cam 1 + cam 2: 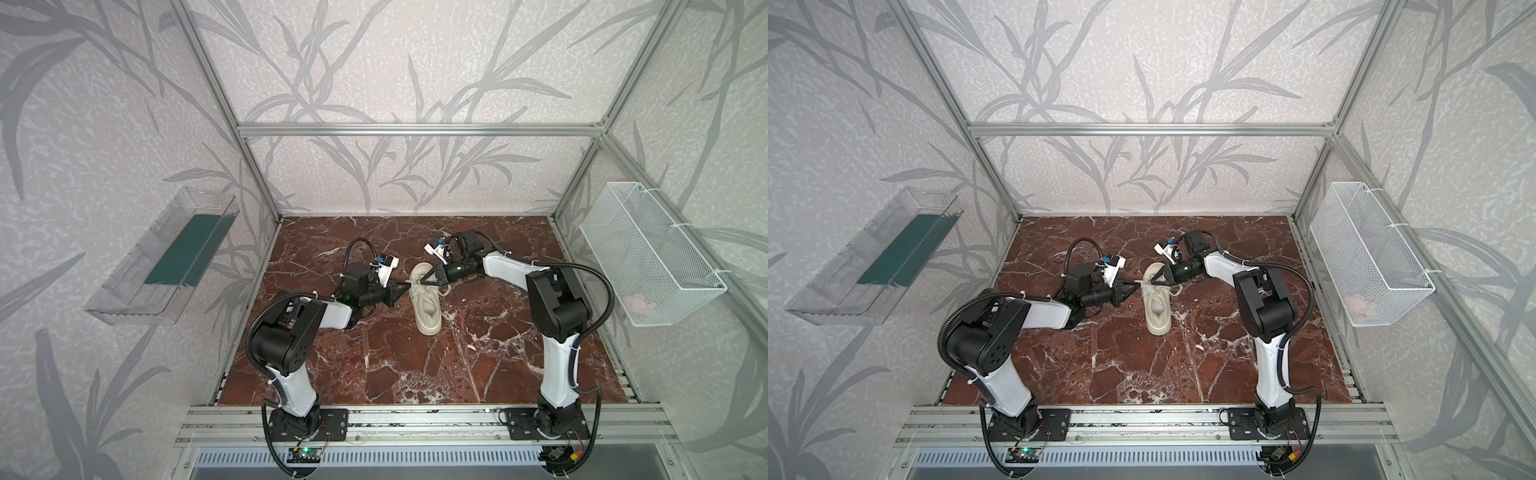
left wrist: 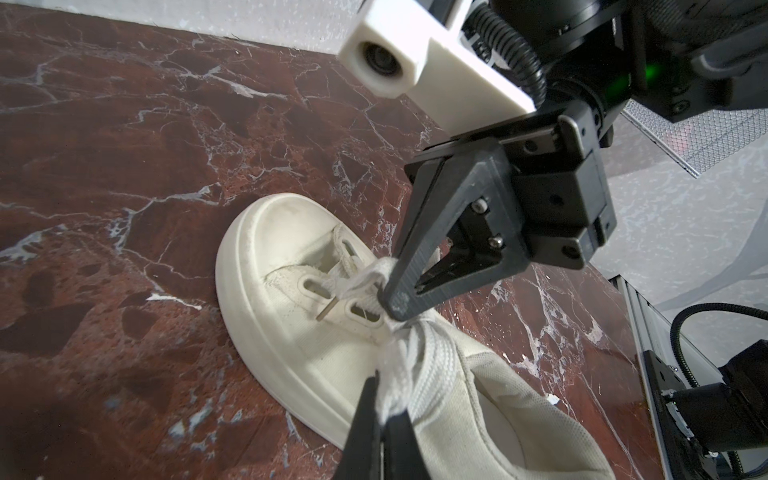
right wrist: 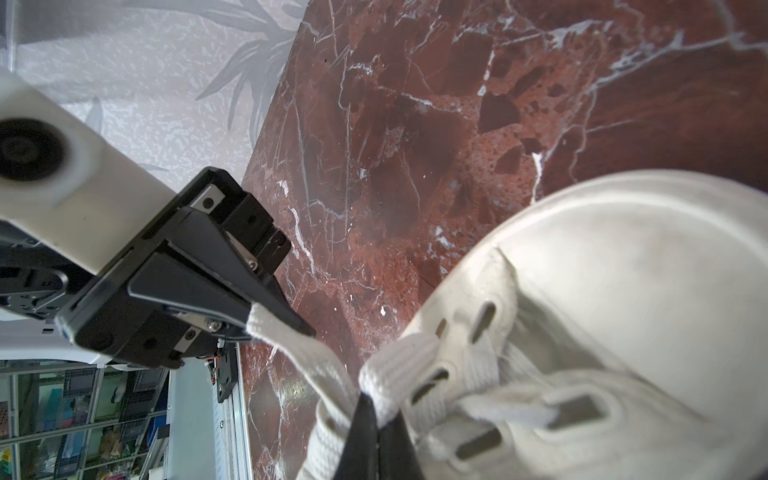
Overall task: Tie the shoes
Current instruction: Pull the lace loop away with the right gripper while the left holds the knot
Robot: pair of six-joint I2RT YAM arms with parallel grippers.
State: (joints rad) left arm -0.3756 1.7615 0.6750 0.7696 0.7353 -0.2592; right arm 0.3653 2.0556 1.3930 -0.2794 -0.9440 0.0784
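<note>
left fingers (image 2: 363,436) closed, pinching laces (image 2: 409,365) | right fingers (image 3: 359,436) also clamped on laces by the front eyelets, tips close to left's | sneaker (image 1: 426,307) mid-desk (image 1: 374,357), sole down, toe toward far wall | mesh basket (image 1: 652,257) on right wall

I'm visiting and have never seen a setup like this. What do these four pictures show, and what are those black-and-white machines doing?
Those are two robot arms. Two pictures look down from overhead and are almost identical. The other two come from a small camera on each arm's wrist, close up. On the red marbled table lies one cream sneaker. Each arm ends in a two-finger pincer: the left gripper and the right gripper are both shut on the sneaker's laces.
</note>
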